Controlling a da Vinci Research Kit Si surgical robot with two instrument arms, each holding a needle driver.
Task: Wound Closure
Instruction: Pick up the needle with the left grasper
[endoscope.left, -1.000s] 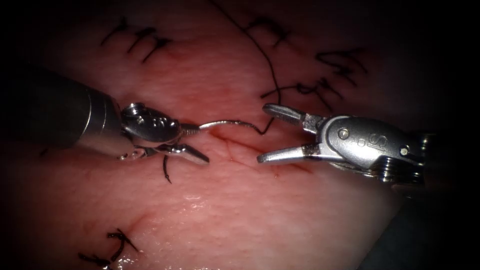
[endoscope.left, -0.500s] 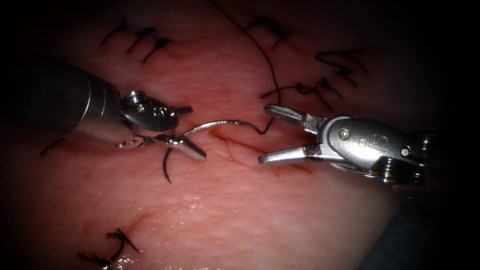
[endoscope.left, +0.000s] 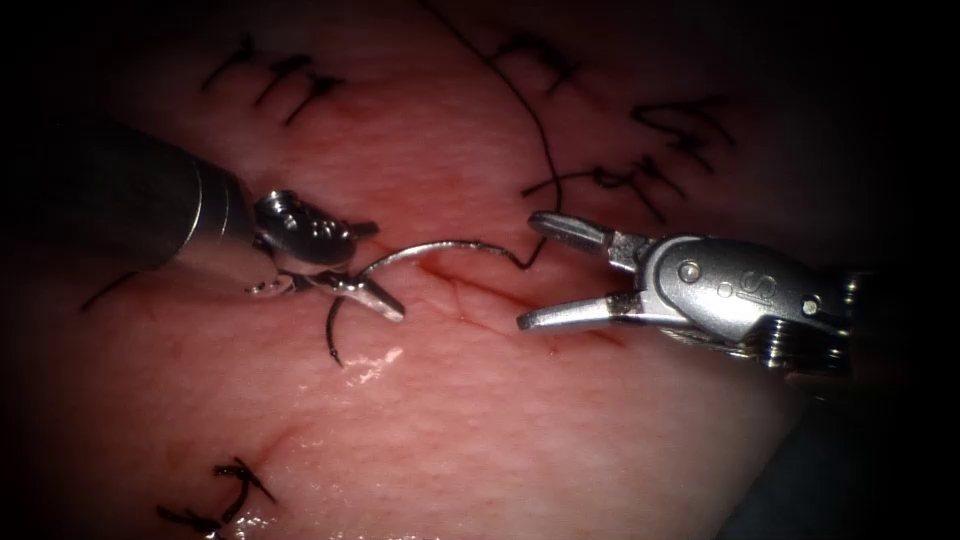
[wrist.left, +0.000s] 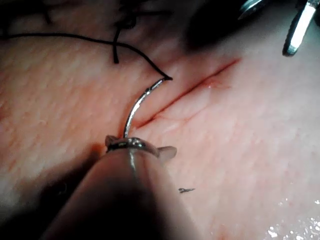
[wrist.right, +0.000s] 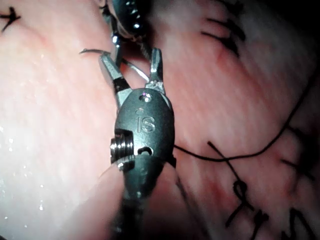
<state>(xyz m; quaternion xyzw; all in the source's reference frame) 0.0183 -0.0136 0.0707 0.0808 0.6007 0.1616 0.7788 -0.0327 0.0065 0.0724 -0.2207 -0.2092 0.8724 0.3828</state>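
My left tool (endoscope.left: 352, 268) has its jaws open around the curved needle (endoscope.left: 430, 250), not yet gripping it; the point sticks out beyond the jaws away from the cut (endoscope.left: 470, 295). My right tool (endoscope.left: 545, 270) holds nothing; its two jaws stand apart, hovering just to the right of the cut.

The cut is my landmark. The needle arches over its left end, lying above the tissue (endoscope.left: 480, 420) rather than buried in it, as far as I can judge. Its thread end sits just above the cut, between my two tools, and the black thread (endoscope.left: 535, 120) runs from there up and away from the cut. Finished stitches (endoscope.left: 275, 80) lie well above the cut, and a cut end of thread (endoscope.left: 235, 490) lies well below it.

What could go wrong, in my judgement: the needle is not held yet, so any push against the tissue could twist it between my open jaws. Its free point is near the surface to the left of the cut and could scratch it. The slack thread near my open right jaws could snag.

My left shaft comes in low from the left of the cut, wrist bent toward it. My right tool lies nearly level, jaws pointing at the cut.
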